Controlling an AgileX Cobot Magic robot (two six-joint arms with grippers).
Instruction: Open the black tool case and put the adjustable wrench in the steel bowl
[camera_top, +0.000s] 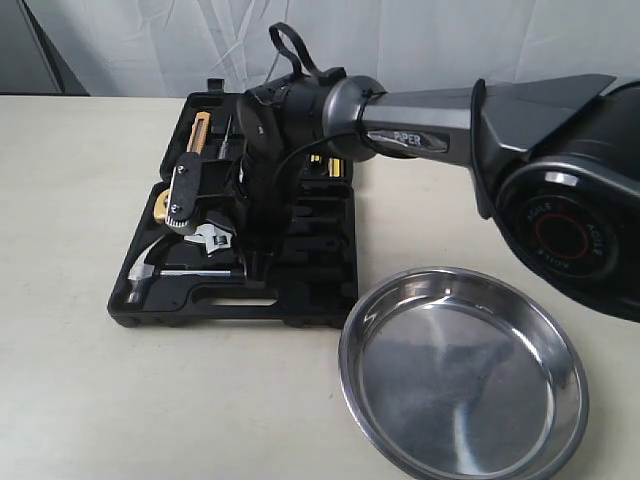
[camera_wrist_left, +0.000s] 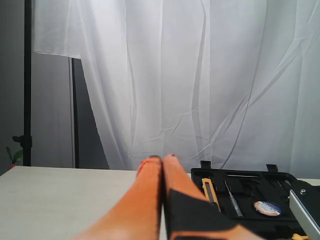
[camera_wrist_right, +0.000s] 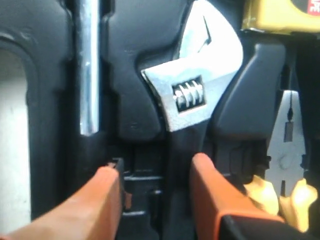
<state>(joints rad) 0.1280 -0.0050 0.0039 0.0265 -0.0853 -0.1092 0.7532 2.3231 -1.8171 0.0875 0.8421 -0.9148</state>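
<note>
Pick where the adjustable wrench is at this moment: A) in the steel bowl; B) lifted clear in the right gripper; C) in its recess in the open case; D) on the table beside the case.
C: the adjustable wrench lies in the black tool case, the open right gripper straddling its handle; the steel bowl holds nothing.

wrench in case, bowl to its right
</note>
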